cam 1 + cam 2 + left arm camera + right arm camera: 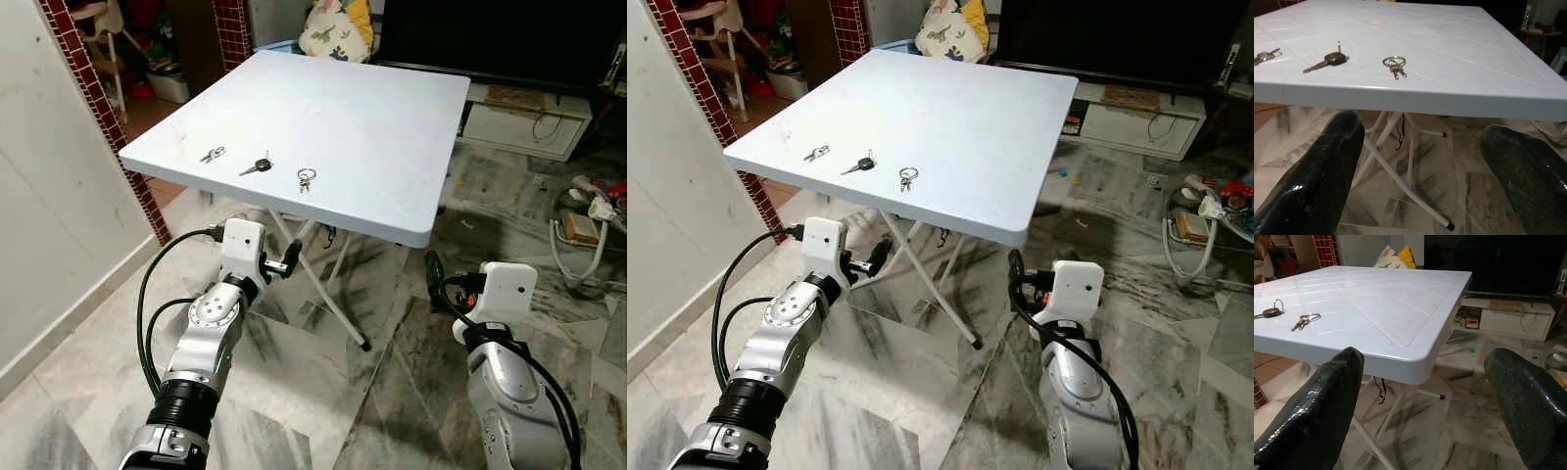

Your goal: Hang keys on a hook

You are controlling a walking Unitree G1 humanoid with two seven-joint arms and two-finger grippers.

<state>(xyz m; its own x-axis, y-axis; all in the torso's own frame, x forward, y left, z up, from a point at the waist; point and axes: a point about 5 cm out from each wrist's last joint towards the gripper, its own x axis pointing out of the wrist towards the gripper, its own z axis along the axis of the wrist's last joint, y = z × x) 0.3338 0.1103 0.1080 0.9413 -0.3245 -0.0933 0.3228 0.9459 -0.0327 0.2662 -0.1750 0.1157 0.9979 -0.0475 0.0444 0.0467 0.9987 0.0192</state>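
Hovering in front of the table's [392, 147] near edge, the left gripper [287, 260] and right gripper [435, 279] both reach forward, fingers spread apart. Three keys [257, 166] lie along that edge, the middle one's long axis diagonal to it.

The leftmost keys [1264, 56] were cut off by the edge of the left wrist view. The table [392, 127] hid the tops of its own folding legs [328, 294]. Both arms ran out of the bottom of the eye views. The teeth of the ringed keys [306, 178] were too small to tell. The television [509, 39] was cropped at the top.
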